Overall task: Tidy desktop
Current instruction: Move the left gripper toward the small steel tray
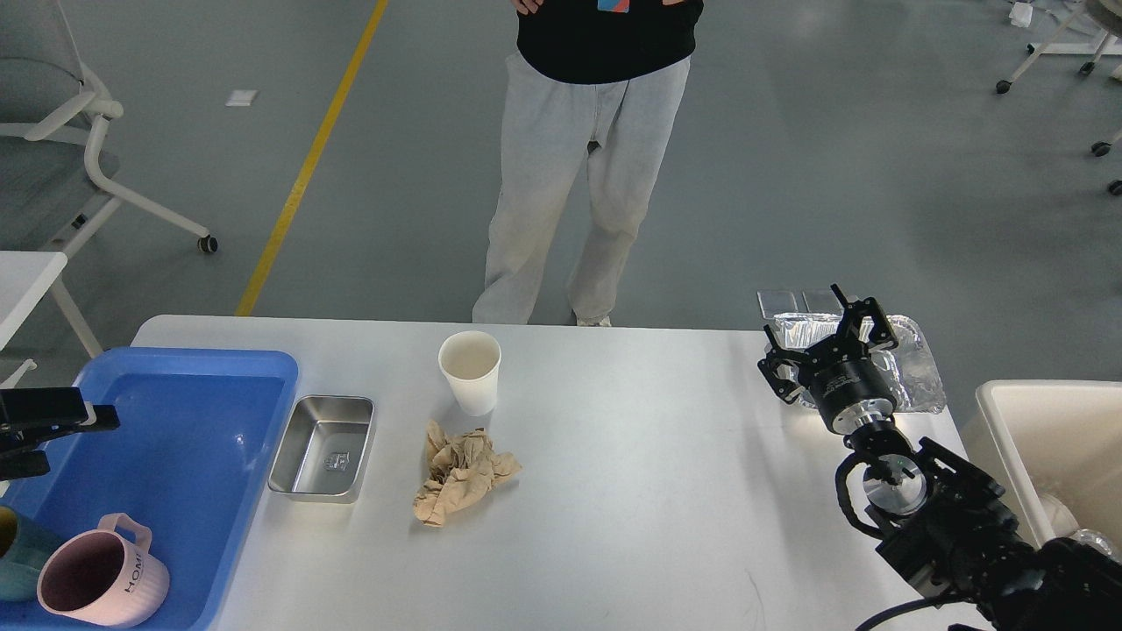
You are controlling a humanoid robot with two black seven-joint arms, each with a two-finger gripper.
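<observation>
The desktop (666,491) is a wide white-grey tabletop. On it stand a white paper cup (470,371), upright and empty, a crumpled brown paper wad (460,475) just in front of the cup, and an empty steel tray (324,447) to their left. A crinkled foil container (912,364) lies at the far right corner. My right gripper (828,331) is over the foil container's left part, its fingers spread and empty. My left gripper (53,419) reaches in over the left edge of the blue tray; it is cut off by the frame edge.
A blue plastic tray (202,412) at the table's left holds a pink mug (101,583) and a teal mug (13,552). A white bin (1052,438) stands off the table's right side. A person (583,175) stands behind the far edge. A small white table (26,272) is at the left.
</observation>
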